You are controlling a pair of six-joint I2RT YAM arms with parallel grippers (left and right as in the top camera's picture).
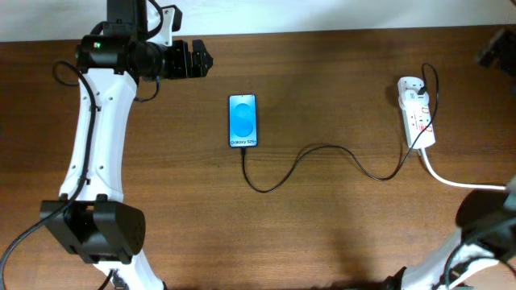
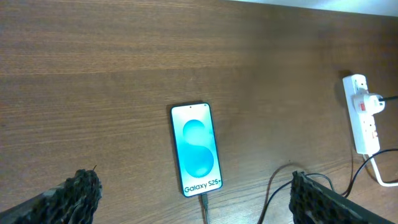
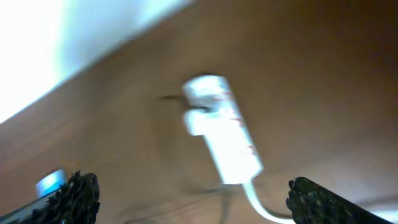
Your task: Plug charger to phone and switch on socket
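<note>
The phone (image 1: 243, 121) lies flat mid-table with its blue screen lit; it also shows in the left wrist view (image 2: 196, 149). The charger's thin black cable (image 1: 322, 148) curves from the socket (image 1: 417, 114) to the phone's bottom edge, where its tip (image 2: 203, 201) sits at the port. The socket, a white power strip with red marks, lies at the right and carries a white adapter at its far end (image 2: 362, 115). My left gripper (image 1: 197, 60) is open and empty, up and left of the phone (image 2: 193, 180). My right gripper (image 3: 191, 186) is open and empty above the blurred socket (image 3: 224, 134).
A thick white cord (image 1: 455, 180) runs from the socket's near end off to the right. The table (image 1: 161, 201) is dark brown wood with a white edge at the back. The right arm's base (image 1: 484, 234) stands at the lower right.
</note>
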